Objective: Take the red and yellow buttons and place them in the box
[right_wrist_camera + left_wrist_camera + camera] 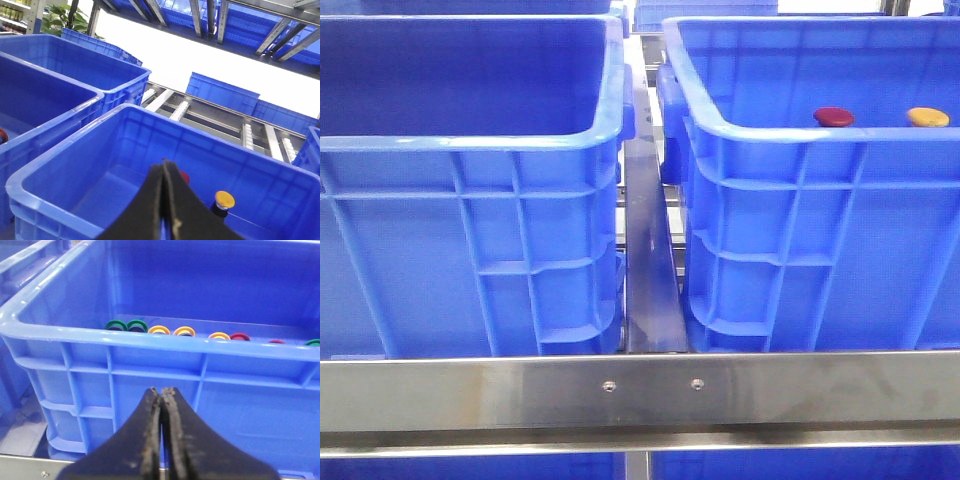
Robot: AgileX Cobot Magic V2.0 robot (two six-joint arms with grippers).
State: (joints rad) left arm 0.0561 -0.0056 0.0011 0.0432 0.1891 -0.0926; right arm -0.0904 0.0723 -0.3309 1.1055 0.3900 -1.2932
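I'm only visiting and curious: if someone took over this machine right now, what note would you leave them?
Left gripper: shut, empty, outside a bright-blue ribbed plastic crate holding coloured rings.
Right gripper: shut, empty, over the right-hand blue crate.
Dark red domed button and orange-yellow domed button: both inside that right-hand crate, apart.
Done: neither button is being carried.
Left: if the other crate is the target, both picks remain.

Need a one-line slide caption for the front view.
Two blue crates side by side; red button and yellow button in the right one.
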